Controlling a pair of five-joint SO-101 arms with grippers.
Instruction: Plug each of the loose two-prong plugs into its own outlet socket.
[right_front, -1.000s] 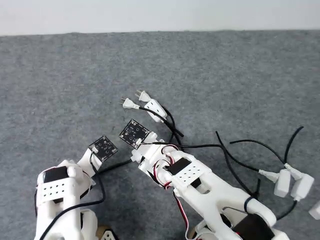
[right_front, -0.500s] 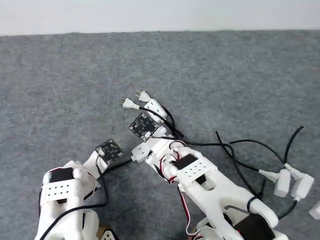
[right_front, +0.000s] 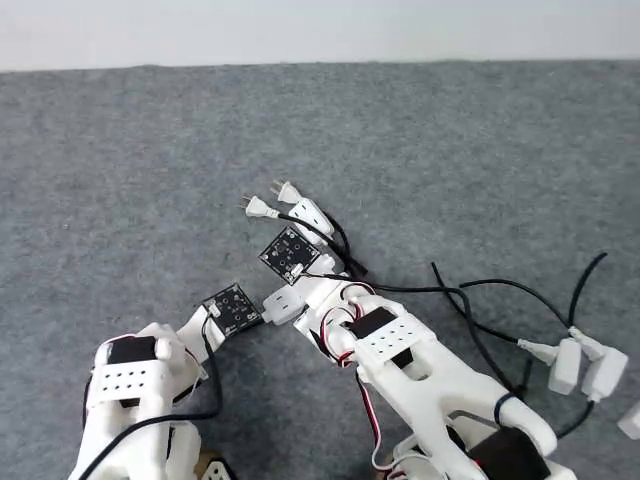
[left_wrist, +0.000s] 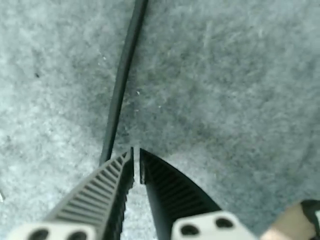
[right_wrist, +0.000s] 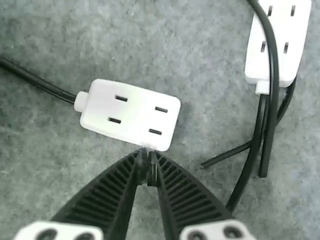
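**Loose plugs and socket blocks on a grey bench**

Nearer plug (right_front: 258, 207) and farther plug (right_front: 288, 191): side by side mid-bench (right_front: 450, 150), long axes diagonal, prongs pointing far-left, away from the arms.
Socket block (right_wrist: 129, 114): flat, slots up, cord end away from second socket block (right_wrist: 277, 42).
Right hand (right_wrist: 148, 160): clenched, tips at the block's edge.
Left hand (left_wrist: 136, 152): clenched, beside black cord (left_wrist: 122, 85).

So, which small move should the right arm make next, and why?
Probably open the right jaws: they are shut, with their tips at the edge of the white outlet block, so they cannot grip it yet. Both its slot pairs are empty.
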